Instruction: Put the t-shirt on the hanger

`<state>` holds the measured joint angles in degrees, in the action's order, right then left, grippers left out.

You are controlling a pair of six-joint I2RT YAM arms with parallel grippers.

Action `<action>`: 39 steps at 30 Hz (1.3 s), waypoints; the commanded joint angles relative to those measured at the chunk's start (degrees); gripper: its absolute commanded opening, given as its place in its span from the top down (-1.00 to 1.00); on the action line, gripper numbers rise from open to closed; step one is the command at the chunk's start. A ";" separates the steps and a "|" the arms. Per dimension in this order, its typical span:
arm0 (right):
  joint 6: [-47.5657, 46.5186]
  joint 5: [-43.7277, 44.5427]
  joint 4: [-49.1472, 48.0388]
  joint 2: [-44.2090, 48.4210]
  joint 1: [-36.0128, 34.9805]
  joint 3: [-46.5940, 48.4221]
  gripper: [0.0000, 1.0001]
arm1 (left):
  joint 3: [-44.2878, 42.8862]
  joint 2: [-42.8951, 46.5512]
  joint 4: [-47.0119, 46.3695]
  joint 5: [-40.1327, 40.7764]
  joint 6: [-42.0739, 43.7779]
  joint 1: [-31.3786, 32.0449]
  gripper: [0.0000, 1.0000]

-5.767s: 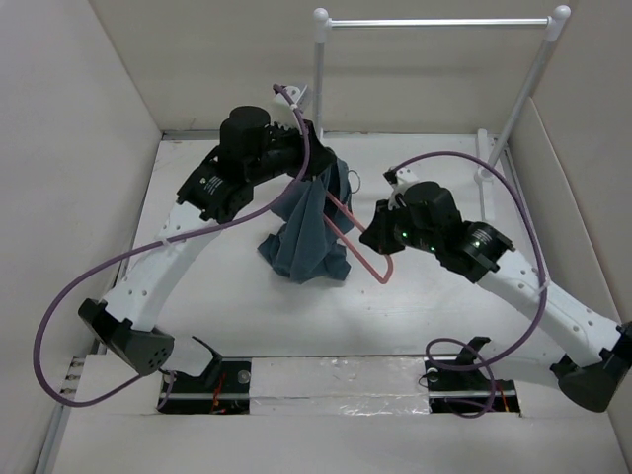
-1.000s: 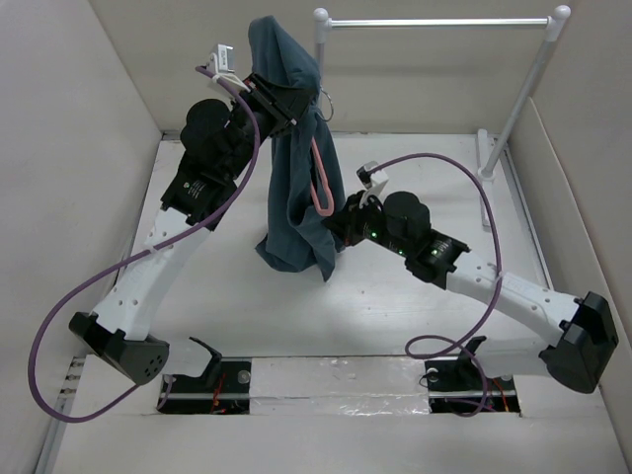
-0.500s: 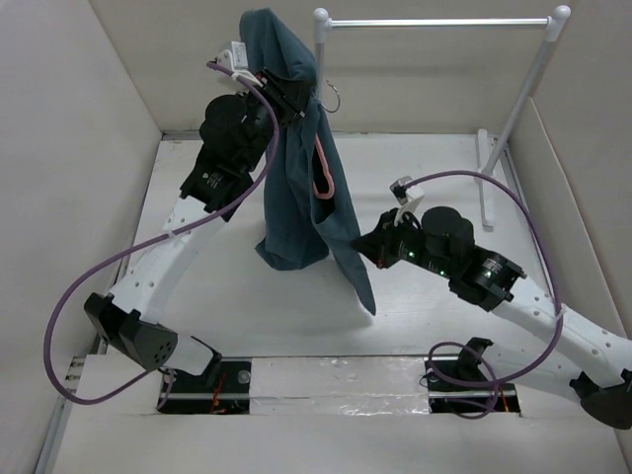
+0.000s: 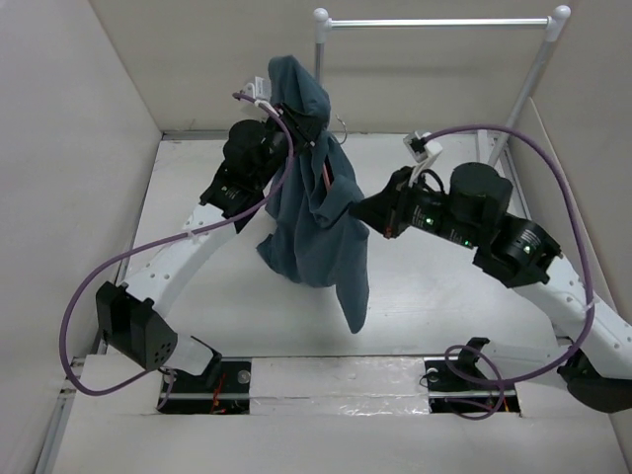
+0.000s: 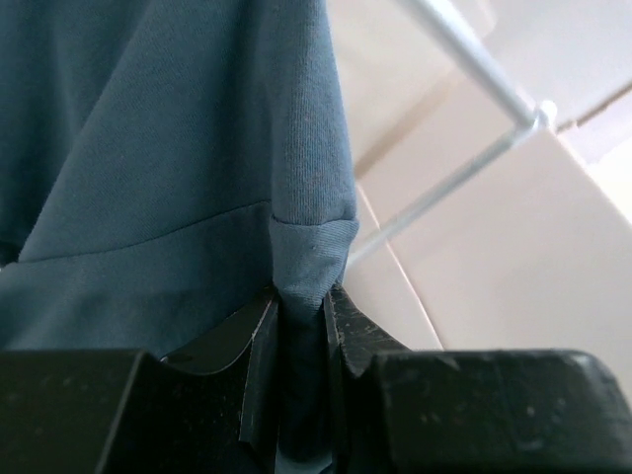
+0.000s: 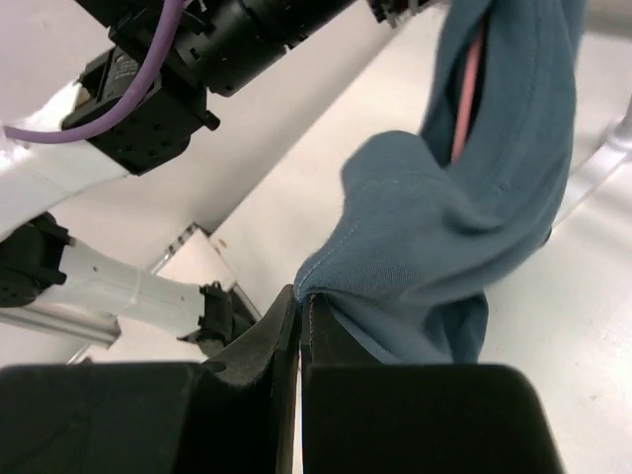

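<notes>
The t-shirt (image 4: 318,232) hangs in the air over the table (image 4: 444,296), a limp teal drape held up at 2 places, with its lowest folds bunched close to the tabletop. The left hand (image 4: 292,117) is closed on a doubled fold of cloth at the top of the drape; in the left wrist view the fabric is pinched tight between its 2 fingers (image 5: 259,336). The right hand (image 4: 357,209) is shut on a stitched edge lower down and to the side, pulling that part out from the rest. The hanger (image 4: 325,178) is inside the garment, and only a thin pink strip shows through an opening, so how its shoulders sit cannot be told. The cloth looks light, soft and stretchy. It will likely sag, fold on itself and slide along the thin bar instead of holding any shape, and a pinch on loose folds may grab 2 layers at once. The firmer places to take hold look to be the seamed hem and the collar rim, where stitching gives a hand something to bite. The hanger seems light and stiff, though slender enough to twist inside the cloth, so it is probably best steadied near its hook. The white clothes rack (image 4: 434,22) stands behind.
</notes>
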<state>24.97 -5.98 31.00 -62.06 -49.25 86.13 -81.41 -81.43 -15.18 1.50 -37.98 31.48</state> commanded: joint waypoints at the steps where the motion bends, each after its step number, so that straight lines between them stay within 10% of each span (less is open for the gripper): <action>1: 1.30 -3.60 -0.33 -3.32 -0.49 -2.96 1.00 | 2.21 4.52 -5.39 -5.71 -5.95 0.07 1.00; 8: 3.06 -2.39 5.38 -8.25 -2.95 -6.23 1.00 | 9.15 9.70 -4.60 -16.50 -15.18 -5.90 1.00; 14: 2.37 0.52 8.89 -6.84 -2.95 -2.73 -0.43 | 16.96 12.95 -3.80 -21.88 -18.35 -7.31 1.00; 17: 1.92 2.37 7.94 -6.84 -2.95 -1.75 -0.57 | 19.09 13.31 -5.12 -23.03 -19.68 -7.31 1.00; 39: 8.78 -24.92 -28.70 -10.80 9.00 -17.48 -0.23 | 20.94 13.93 -10.66 -29.45 -24.43 -7.31 1.00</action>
<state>32.86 -20.95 12.60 -72.90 -40.32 68.79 -60.45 -69.91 -19.16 -25.54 -60.60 24.03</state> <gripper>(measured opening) 0.619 0.148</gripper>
